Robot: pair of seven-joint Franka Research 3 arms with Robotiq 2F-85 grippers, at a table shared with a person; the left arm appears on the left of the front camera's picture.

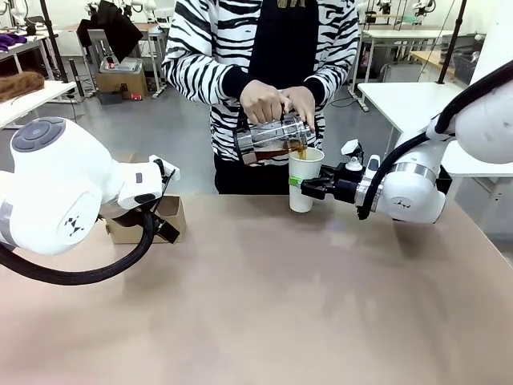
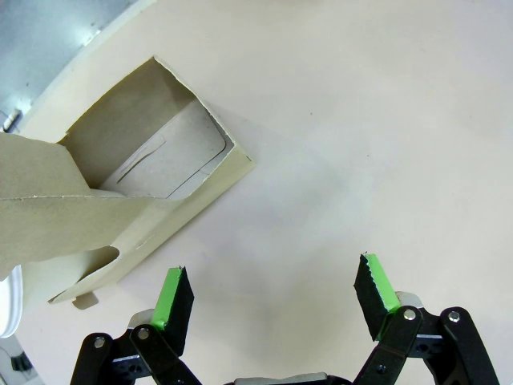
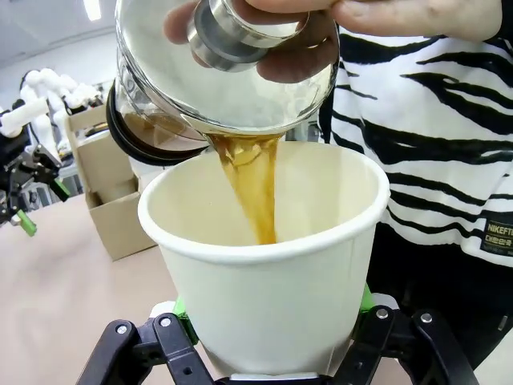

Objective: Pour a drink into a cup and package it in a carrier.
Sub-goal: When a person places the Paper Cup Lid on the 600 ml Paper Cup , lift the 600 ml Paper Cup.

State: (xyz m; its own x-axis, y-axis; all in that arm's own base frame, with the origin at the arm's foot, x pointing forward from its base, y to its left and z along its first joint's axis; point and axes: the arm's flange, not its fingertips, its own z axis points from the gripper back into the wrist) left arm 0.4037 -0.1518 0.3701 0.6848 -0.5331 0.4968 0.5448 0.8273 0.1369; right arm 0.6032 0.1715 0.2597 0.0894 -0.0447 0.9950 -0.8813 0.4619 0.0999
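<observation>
Now the right gripper hugs the white cup tight, middle right of the frame, while the drink pours in. The carrier sits far left of it, beside the left gripper, whose jaws stand apart.

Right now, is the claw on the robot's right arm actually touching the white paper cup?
Touching. The right wrist view shows the right gripper closed on the cup, with a green pad pressed against each side.
</observation>
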